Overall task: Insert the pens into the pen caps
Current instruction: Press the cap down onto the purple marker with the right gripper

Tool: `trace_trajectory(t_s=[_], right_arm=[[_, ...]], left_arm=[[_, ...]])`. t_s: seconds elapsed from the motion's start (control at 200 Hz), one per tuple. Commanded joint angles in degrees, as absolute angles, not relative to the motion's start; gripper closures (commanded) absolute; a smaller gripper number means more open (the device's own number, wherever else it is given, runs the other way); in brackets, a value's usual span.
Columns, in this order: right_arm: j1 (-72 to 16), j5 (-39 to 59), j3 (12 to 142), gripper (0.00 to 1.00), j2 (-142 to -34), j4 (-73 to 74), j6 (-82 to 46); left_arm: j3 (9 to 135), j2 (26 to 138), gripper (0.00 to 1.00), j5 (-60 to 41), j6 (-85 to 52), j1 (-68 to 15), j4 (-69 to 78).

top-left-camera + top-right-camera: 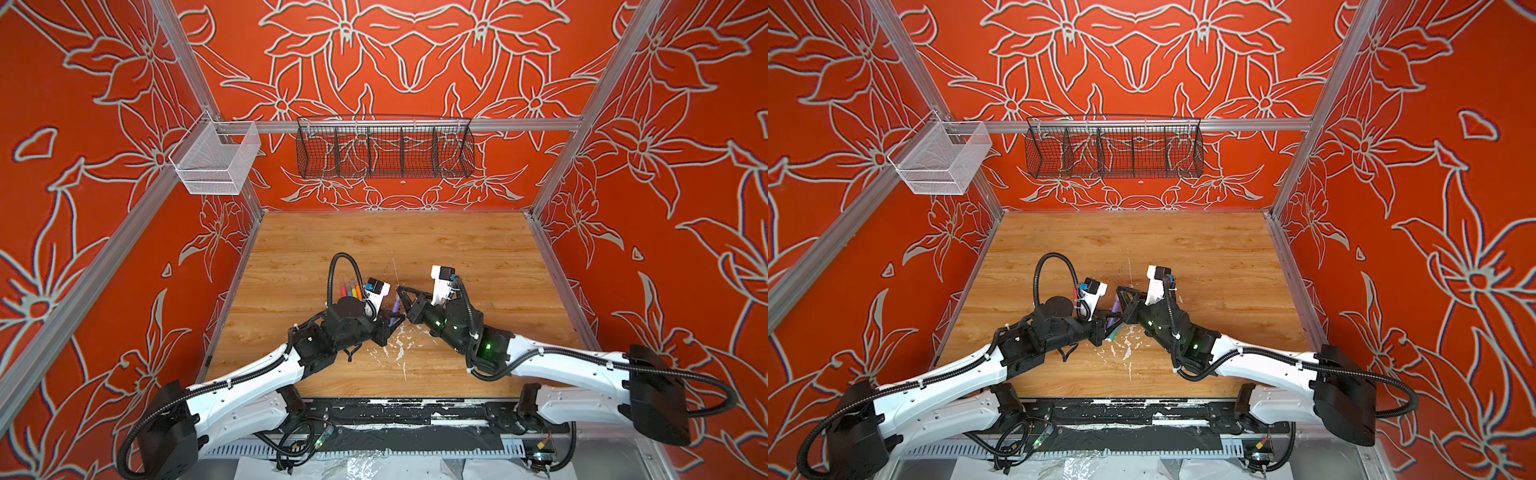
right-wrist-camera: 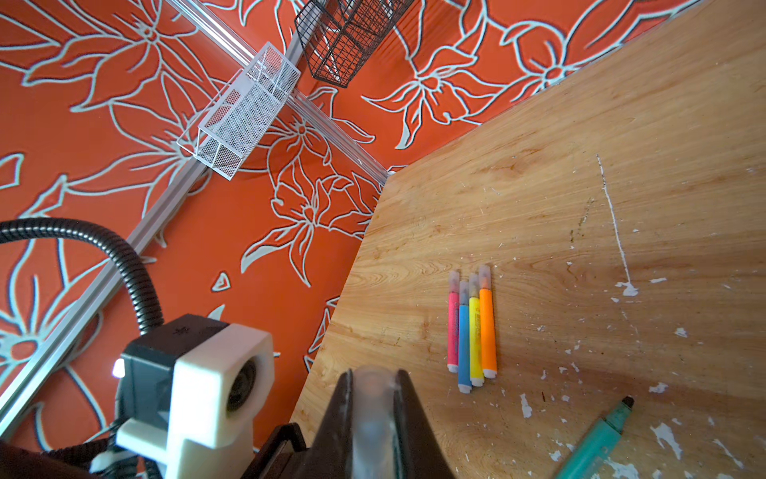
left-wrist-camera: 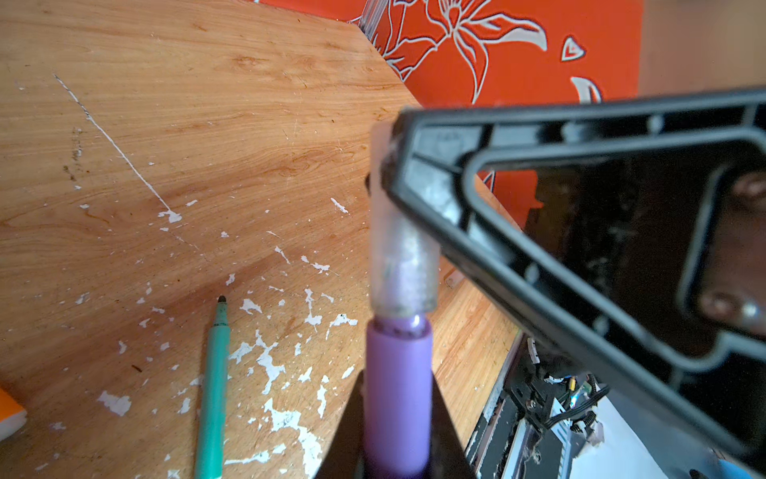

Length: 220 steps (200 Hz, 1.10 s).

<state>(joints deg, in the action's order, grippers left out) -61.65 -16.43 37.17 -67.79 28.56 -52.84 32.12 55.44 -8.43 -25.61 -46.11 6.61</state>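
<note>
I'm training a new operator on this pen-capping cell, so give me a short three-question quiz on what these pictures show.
1. Which pen does the left gripper hold? A orange; B purple; C pink.
2. True or false: the green pen on the table wears a cap.
3. How many capped pens lie side by side on the table?

Key:
1. B: the purple pen, its tip inside the clear cap that the right gripper holds.
2. False: its tip is bare.
3. Four.
</note>
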Motion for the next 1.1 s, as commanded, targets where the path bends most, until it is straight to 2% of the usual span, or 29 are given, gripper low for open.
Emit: trace_trajectory(t_s=[0.0, 0.175, 0.561, 0.701, 0.816, 0.956, 1.096], right_arm=[[-64.42, -11.89, 38.30, 0.75, -66.82, 22.05, -51.53], [-64.42, -12.53, 42.54, 0.55, -64.90, 16.33, -48.67], [-63.58, -16.18, 44.57, 0.32, -56.14, 10.43, -43.05], [-61.03, -15.03, 46.38, 0.32, -54.87, 7.18, -42.79], [-57.52, -8.63, 48.68, 0.36, -56.89, 8.18, -42.21], [-51.92, 2.37, 47.88, 0.43, -59.90, 16.66, -44.20], [-50.85, 4.82, 48.74, 0.44, -62.48, 18.09, -45.47]], left_arm=[[33.02, 53.98, 1.00, -7.11, -24.63, -45.00, 16.06], [32.62, 53.72, 1.00, -8.06, -23.74, -45.00, 16.86], [31.65, 52.66, 1.00, -10.76, -22.80, -44.93, 18.78], [30.82, 52.12, 1.00, -12.29, -22.34, -45.08, 20.33], [30.50, 51.94, 1.00, -13.51, -22.11, -45.09, 21.23], [30.10, 51.76, 1.00, -15.22, -21.97, -45.09, 22.37], [30.04, 52.03, 1.00, -16.09, -21.78, -45.09, 22.84]])
